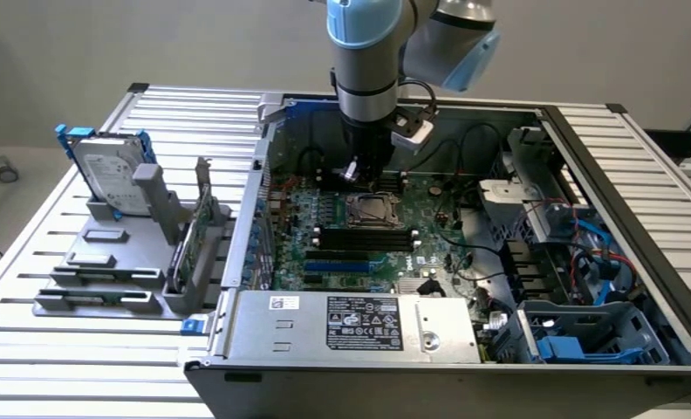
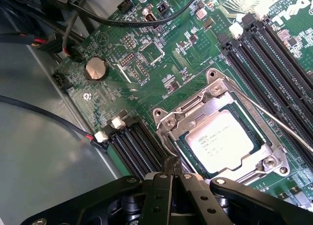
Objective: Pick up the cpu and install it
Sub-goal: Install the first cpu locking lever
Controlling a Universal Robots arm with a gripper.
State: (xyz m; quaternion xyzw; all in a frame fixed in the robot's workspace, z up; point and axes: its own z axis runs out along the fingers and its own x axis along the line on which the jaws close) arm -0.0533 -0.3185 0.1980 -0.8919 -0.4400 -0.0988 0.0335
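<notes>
The cpu (image 2: 227,142), a flat silver-grey square with printed text, lies seated in the motherboard socket (image 2: 168,122) with the metal load frame around it. My gripper (image 2: 169,175) is shut, its black fingers (image 2: 159,195) pressed together with nothing between them. The tips sit right at the edge of the socket frame, beside the cpu. In the exterior view the gripper (image 1: 365,177) hangs inside the open computer case, just above the socket with the cpu (image 1: 370,209).
A thin wire lever (image 2: 274,120) runs along one side of the socket. Black memory slots (image 2: 279,54) flank it, and cables (image 2: 44,115) cross the case floor. A hard drive in a blue frame (image 1: 111,175) stands on a grey rack at the exterior view's left.
</notes>
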